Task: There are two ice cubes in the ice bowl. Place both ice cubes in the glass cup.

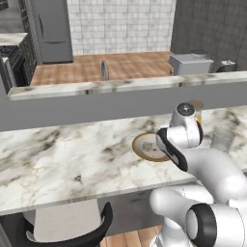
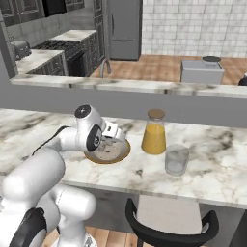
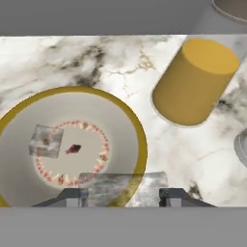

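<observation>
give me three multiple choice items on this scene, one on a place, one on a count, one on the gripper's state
1. Where is the glass cup? A inside the ice bowl B right of the juice bottle C on the floor
2. How many ice cubes lie loose in the bowl? A one B three C none
3. The gripper is A wide open B shut on an ice cube C holding the bottle

B: right base view shows it beside the bottle.
A: one cube rests inside.
B: a cube sits between the fingertips.

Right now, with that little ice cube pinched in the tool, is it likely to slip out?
Possibly. The ice cube looks glossy and translucent, so probably slippery. It sits between the tool tips, small, likely light. Its flat faces should help the grip.
</observation>
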